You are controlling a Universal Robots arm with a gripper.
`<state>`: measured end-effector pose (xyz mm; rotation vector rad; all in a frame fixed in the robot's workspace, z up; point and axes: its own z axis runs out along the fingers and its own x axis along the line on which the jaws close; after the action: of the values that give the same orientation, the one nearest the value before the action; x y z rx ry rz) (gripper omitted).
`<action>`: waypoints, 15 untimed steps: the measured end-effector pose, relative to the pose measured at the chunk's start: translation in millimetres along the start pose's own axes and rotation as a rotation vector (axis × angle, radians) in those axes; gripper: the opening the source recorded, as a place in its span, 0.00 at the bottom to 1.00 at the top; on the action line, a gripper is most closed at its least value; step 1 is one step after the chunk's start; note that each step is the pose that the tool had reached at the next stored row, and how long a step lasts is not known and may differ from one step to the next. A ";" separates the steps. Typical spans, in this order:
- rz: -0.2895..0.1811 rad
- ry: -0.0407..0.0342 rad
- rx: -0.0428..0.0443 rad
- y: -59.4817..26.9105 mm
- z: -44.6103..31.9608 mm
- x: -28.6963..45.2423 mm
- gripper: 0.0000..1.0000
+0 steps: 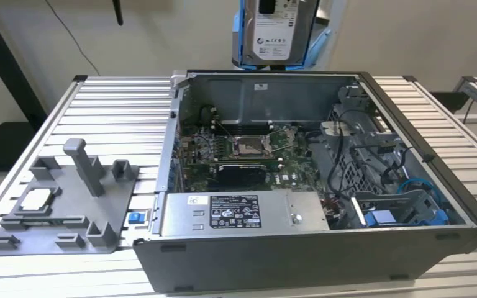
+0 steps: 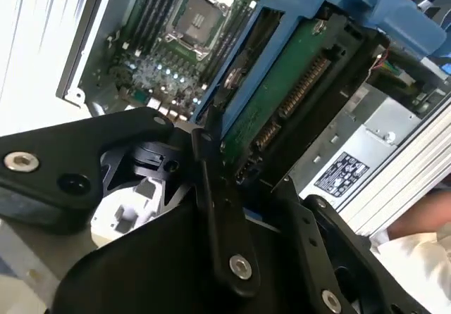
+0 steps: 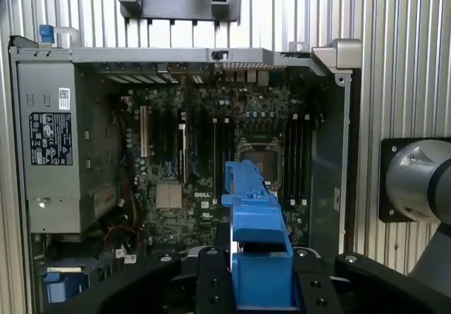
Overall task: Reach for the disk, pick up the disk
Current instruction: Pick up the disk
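Blue-bracketed disk point(image 1: 273, 31) clamped in gripper point(image 2: 243, 187) above computer case point(image 1: 305, 261)

Hung high above the open computer case point(image 1: 322, 186), at 12 o'clock in the exterior view: the disk point(image 1: 273, 31), clamped in the gripper point(image 3: 257, 286), open air on every side. Below, at the case's centre, lay the low, flat motherboard point(image 3: 211, 166). Crowded the 3 o'clock side with tangled cables point(image 1: 371, 155) and a blue drive bay point(image 1: 404, 211). Blocked the 6 o'clock edge with the grey power supply box point(image 1: 238, 214). Stood at 9 o'clock, on the slatted table point(image 1: 97, 105), a grey fixture point(image 1: 69, 205) with 1 tall post.
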<state>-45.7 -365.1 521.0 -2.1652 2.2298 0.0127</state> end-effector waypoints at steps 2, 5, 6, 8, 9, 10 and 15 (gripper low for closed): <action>0.000 0.0000 0.0000 -9.1 0.2 -0.3 0.00; 0.000 0.0000 0.0000 -22.7 0.5 -0.6 0.00; 0.000 0.0000 0.0000 -27.2 0.5 -0.8 0.00; 0.000 -0.0001 0.0000 -36.1 0.8 -1.0 0.00; 0.000 -0.0001 0.0001 -40.7 0.9 -1.1 0.00; 0.000 -0.0002 0.0001 -45.2 1.0 -1.3 0.00; 0.000 -0.0001 0.0000 -67.9 1.5 -2.0 0.00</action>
<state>22.3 -365.1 520.8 -2.1651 2.2297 0.0128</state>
